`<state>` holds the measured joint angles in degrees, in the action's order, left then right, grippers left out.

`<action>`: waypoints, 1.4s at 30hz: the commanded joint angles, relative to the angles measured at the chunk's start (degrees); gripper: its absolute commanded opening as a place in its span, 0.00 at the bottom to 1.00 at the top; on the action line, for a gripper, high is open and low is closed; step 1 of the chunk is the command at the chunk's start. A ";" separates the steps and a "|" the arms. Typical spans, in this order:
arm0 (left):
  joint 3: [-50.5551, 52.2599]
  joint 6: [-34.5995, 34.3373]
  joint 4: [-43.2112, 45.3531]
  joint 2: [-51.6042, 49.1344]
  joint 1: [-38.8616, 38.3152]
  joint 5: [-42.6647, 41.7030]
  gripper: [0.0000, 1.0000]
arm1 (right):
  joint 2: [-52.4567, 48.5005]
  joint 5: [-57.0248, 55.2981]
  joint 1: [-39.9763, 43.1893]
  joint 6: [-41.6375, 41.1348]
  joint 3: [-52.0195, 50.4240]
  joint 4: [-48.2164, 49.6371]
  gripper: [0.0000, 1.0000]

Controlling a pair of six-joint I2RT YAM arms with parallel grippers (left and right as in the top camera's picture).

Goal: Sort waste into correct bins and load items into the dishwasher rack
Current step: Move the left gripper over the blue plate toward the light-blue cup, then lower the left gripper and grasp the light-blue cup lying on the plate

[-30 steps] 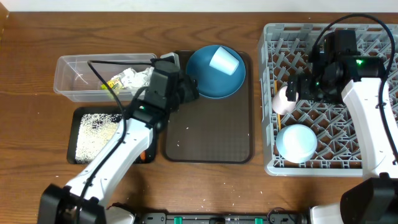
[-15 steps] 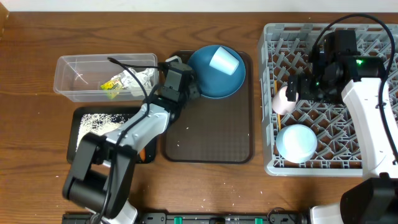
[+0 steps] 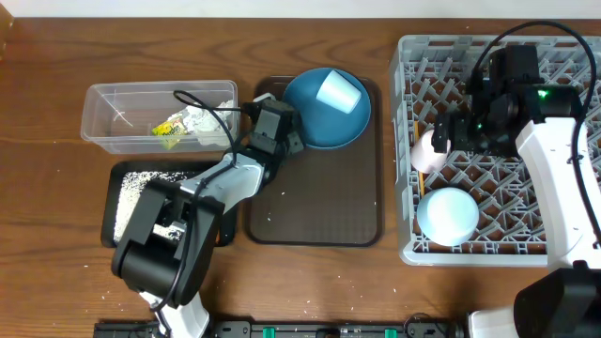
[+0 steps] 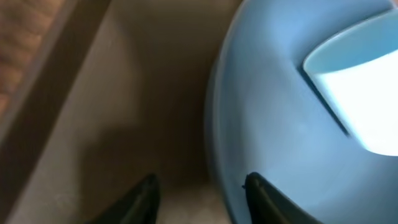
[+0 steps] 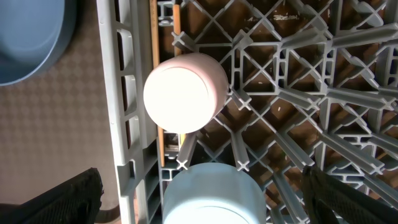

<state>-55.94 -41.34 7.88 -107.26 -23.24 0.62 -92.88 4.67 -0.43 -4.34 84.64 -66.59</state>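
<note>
Down goes my left gripper [image 4: 199, 190], fingers [image 4: 144, 198] parted astride the blurred rim of the plate [image 4: 261, 112]; my right gripper [image 5: 205, 196] hangs spread wide.

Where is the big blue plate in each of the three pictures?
Overhead: the plate is top centre, at the far end of the brown tray.
Left wrist: the plate fills the right side, with the tray to its left.
Right wrist: only an edge of the plate shows in the top left corner, with the tray below it.
Shared landmark: the tray.
</note>
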 commanded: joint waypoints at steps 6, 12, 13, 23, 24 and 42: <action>0.20 -0.52 -0.79 0.22 -0.20 0.74 0.29 | -0.04 -0.17 0.42 0.13 0.72 -0.04 0.99; 0.20 -0.31 -5.77 3.89 -0.26 -2.12 0.19 | -0.04 -0.17 0.42 0.13 0.72 -0.04 0.99; 0.20 -0.28 -7.28 4.94 -0.26 -2.12 0.19 | -0.04 -0.17 0.42 0.13 0.72 -0.04 0.99; 0.20 0.24 -23.85 16.09 -0.37 -4.63 0.19 | -0.04 -0.17 0.42 0.13 0.72 -0.04 0.99; 0.22 0.66 -25.22 16.68 -0.37 -4.98 0.19 | -0.04 -0.17 0.42 0.13 0.72 -0.04 0.99; -8.41 32.13 -19.85 18.69 -0.31 -19.43 0.53 | -0.04 -0.17 0.42 0.13 0.72 -0.04 0.99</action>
<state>-63.48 -17.58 -12.86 -89.17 -23.46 -16.43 -92.88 4.67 -0.43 -4.34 84.64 -66.59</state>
